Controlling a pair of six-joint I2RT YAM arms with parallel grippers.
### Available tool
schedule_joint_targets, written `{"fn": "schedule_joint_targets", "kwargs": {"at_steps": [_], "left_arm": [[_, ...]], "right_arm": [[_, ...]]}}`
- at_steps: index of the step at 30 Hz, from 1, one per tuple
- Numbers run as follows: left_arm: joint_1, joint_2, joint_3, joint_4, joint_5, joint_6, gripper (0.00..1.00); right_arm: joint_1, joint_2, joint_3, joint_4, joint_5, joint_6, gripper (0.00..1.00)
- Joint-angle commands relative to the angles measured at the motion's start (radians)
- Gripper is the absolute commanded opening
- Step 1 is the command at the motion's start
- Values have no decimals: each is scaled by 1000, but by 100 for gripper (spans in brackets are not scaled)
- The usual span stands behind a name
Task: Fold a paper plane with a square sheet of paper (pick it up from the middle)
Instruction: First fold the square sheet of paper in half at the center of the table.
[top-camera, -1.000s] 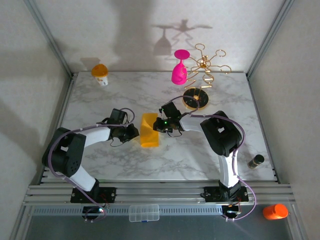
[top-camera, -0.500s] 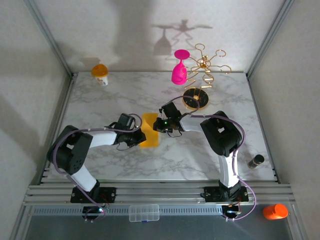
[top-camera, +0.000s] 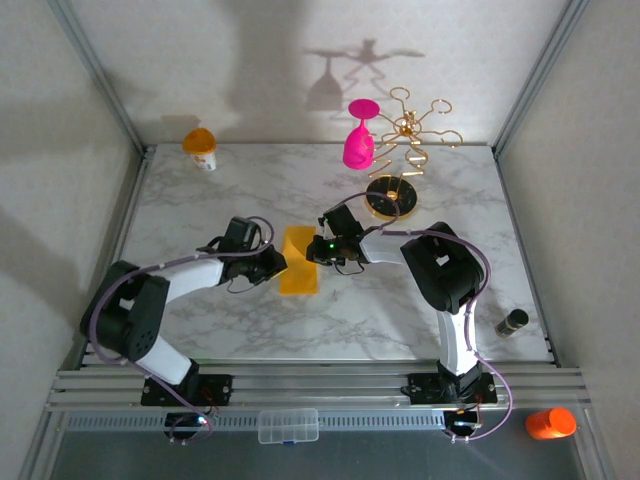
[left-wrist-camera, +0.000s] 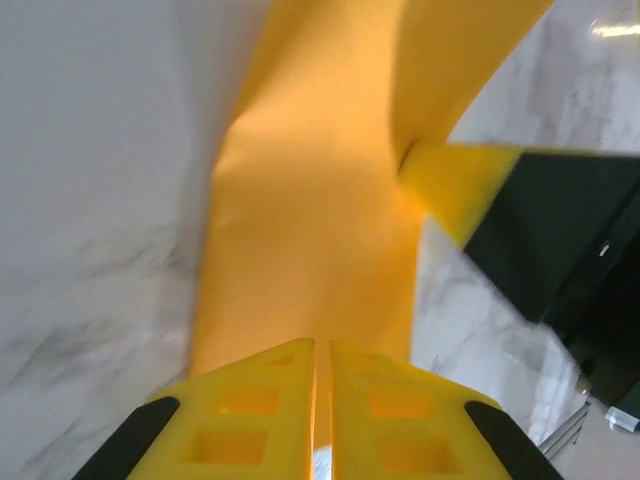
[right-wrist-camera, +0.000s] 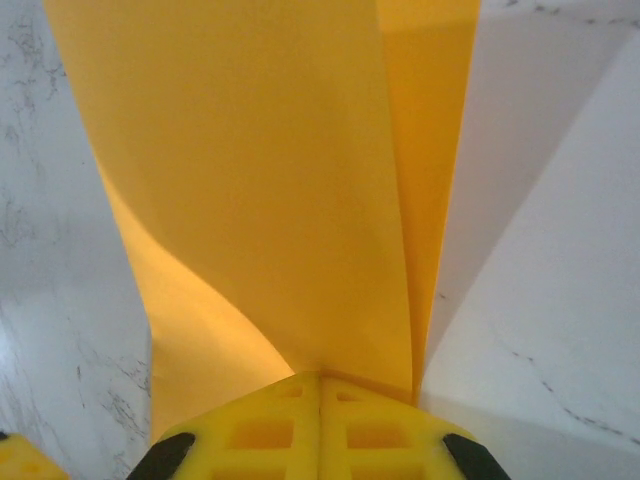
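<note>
Top external showed my yellow-orange paper sheet (top-camera: 299, 262) folded into a narrow strip at mid-table, between my two grippers. My left gripper (top-camera: 276, 263) was slightly open just above its left edge, and my right gripper (top-camera: 314, 250) was pinched shut on its right edge, with layers fanning out from the fingers. The gold rack (top-camera: 405, 135) stood near behind my right arm, with a pink goblet (top-camera: 359, 143) just beside it. An orange-topped cup (top-camera: 201, 148) sat well apart at far left.

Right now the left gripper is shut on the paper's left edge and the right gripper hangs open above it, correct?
No. The right gripper is not open above it: it is shut on the right edge of the paper, as the right wrist view shows. The left gripper is not shut on the left edge: it is slightly open just above it.
</note>
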Motion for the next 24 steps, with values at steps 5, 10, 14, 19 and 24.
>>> {"fn": "schedule_joint_targets", "kwargs": {"at_steps": [5,10,14,19,24], "left_arm": [[-12,132,37,6,-13,6,12],[13,106,-35,-96,-65,83,12],[64,25,-98,-171,-75,151,13],[26,-67,-59,-109,24,101,14],[-50,-5,-1,-14,22,13,14]], "right_arm": [[-6,131,-84,-218,172,-11,7],[-6,136,-85,-219,174,-15,7],[-6,138,-87,-220,179,-20,7],[-6,141,-79,-223,182,-32,7],[-6,143,-81,-223,181,-32,7]]}}
